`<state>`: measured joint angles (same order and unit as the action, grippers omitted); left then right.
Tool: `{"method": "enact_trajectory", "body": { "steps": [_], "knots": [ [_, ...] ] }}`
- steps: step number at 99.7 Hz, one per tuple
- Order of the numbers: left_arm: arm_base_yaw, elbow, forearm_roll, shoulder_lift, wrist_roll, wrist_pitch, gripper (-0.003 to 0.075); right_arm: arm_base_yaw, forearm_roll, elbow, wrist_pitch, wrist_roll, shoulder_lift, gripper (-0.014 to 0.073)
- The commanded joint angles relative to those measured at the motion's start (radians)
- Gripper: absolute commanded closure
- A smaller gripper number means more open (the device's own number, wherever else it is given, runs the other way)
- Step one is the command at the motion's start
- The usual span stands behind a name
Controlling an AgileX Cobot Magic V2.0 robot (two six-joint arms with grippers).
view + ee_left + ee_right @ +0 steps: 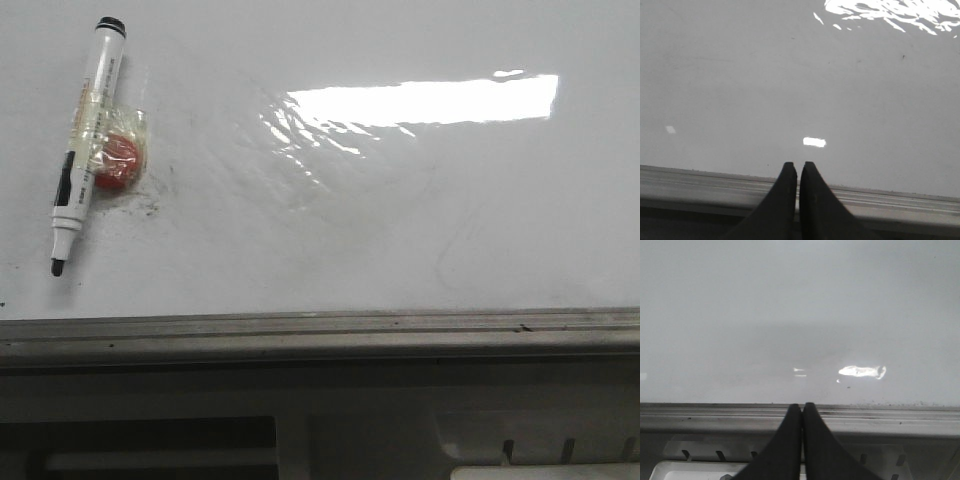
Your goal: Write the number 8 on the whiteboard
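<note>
The whiteboard [350, 230] fills the front view, glossy white with faint grey smudges and a glare patch. No number 8 shows on it. A white marker with black cap end [88, 140] lies uncapped at the far left, tip toward the near edge, taped to a red round magnet [118, 163]. Neither gripper shows in the front view. My left gripper [798, 165] is shut and empty above the board's grey edge rail [700, 182]. My right gripper [802, 406] is shut and empty over the same rail [890, 417].
The grey metal rail [320, 335] runs along the board's near edge. Below it lies a grey tray-like frame with slots [560, 450]. A white container rim [680, 470] shows under the right gripper.
</note>
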<state>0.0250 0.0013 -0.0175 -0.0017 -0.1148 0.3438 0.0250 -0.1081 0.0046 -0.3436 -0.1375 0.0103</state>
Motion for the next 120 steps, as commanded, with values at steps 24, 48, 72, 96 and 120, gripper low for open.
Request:
{"method": "enact_trajectory", "body": {
  "steps": [24,48,72,96,120],
  "knots": [
    [0.0,0.031,0.154,-0.032,-0.006,-0.18,0.0741,0.001,-0.098,0.018,0.034,0.008,0.023,0.0657],
    [0.0,0.031,0.291,-0.032,-0.006,-0.289,0.0741,0.001,-0.14,0.018,0.029,0.008,0.023,0.0657],
    [0.0,0.031,0.289,-0.032,-0.006,-0.352,0.0741,0.001,-0.14,0.018,0.042,0.008,0.023,0.0657],
    [0.0,0.031,0.289,-0.032,-0.006,-0.401,0.0741,0.001,-0.14,0.018,0.05,0.008,0.023,0.0657],
    [0.0,0.031,0.289,-0.03,-0.006,-0.397,0.0741,0.001,-0.142,0.018,0.078,0.008,0.023,0.0657]
  ]
}}
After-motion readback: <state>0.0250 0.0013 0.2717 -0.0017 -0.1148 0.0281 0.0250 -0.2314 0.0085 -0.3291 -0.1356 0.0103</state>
